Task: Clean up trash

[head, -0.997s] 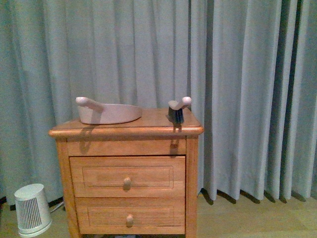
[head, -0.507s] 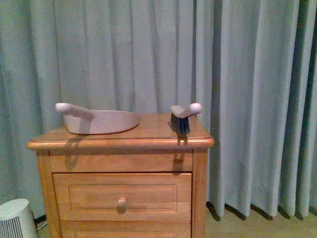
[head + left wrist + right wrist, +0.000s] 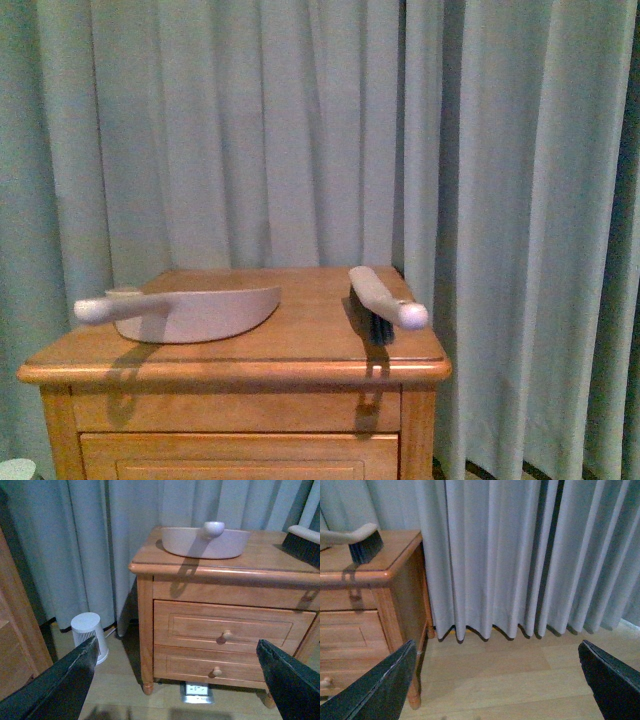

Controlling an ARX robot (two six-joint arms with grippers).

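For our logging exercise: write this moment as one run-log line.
dustpan, brush: on nightstand | trash: not visible | left gripper: open, empty | right gripper: open, empty

**Tally of what is in view**

One wooden nightstand with two drawers, the upper drawer and the lower drawer. There are two round knobs, the upper knob and the lower knob.

On its top are one pink dustpan and one hand brush.

On the floor are one small white grilled appliance and one flat white device.

There are two tools, the left tool and the right tool, each showing two dark fingers.
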